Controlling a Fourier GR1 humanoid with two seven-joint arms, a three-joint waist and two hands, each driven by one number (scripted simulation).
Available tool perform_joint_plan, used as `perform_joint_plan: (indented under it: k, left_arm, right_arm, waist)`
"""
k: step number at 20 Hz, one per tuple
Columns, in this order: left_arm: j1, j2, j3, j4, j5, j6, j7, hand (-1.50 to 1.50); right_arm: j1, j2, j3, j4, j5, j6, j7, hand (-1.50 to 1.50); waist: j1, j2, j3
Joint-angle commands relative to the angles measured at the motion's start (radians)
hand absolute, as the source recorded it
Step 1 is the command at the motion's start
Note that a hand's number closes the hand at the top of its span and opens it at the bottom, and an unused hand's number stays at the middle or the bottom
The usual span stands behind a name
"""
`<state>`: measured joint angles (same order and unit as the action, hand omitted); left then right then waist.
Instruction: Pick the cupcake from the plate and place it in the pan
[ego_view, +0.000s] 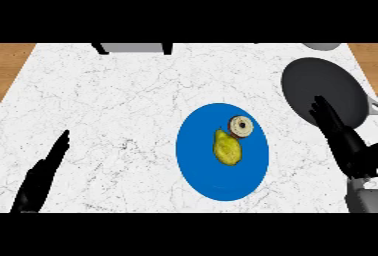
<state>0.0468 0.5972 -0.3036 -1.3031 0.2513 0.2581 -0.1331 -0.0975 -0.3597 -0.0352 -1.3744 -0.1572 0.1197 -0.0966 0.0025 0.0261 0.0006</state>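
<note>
A blue plate (214, 175) lies on the white marble counter, right of centre. On it sit a small round cupcake (241, 126), seen from above with a pale rim and dark middle, and a yellow-green pear-like fruit (227, 148) just below it. The dark grey pan (325, 90) stands at the upper right. My right hand (347, 145) is open with straight fingers, its tips over the pan's middle, to the right of the plate and apart from the cupcake. My left hand (40, 177) is open at the lower left, fingers up, resting.
A grey object with black legs (133, 48) stands at the counter's far edge. Part of a grey round item (322, 46) shows at the top right. Wooden floor borders the counter (111, 100) on both sides.
</note>
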Motion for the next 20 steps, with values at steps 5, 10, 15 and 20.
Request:
perform_joint_plan:
  k: [5,10,15,20]
  left_arm:
    - [-0.188,-0.085,0.036,-0.098,0.047,-0.007,-0.030,0.00]
    - [-0.282,-0.148,0.064,-0.123,0.097,0.037,0.064,0.00]
    - [-0.315,-0.100,0.111,-0.096,0.116,0.003,0.092,0.00]
    - [-0.355,-0.169,0.061,-0.095,0.074,0.063,0.129,0.00]
  right_arm:
    - [-0.215,0.005,0.285,0.036,-0.030,0.445,-0.034,1.50]
    - [-0.335,-0.098,0.201,0.110,0.058,0.533,-0.375,-1.50]
    - [-0.427,-0.227,0.128,0.248,0.191,0.517,-0.648,-1.50]
    - [-0.595,-0.391,0.181,0.339,0.262,0.610,-0.681,-1.50]
  waist:
    - [0.120,0.002,0.004]
    - [0.050,-0.005,0.008]
    - [0.049,-0.005,0.005]
    - [0.055,-0.003,0.002]
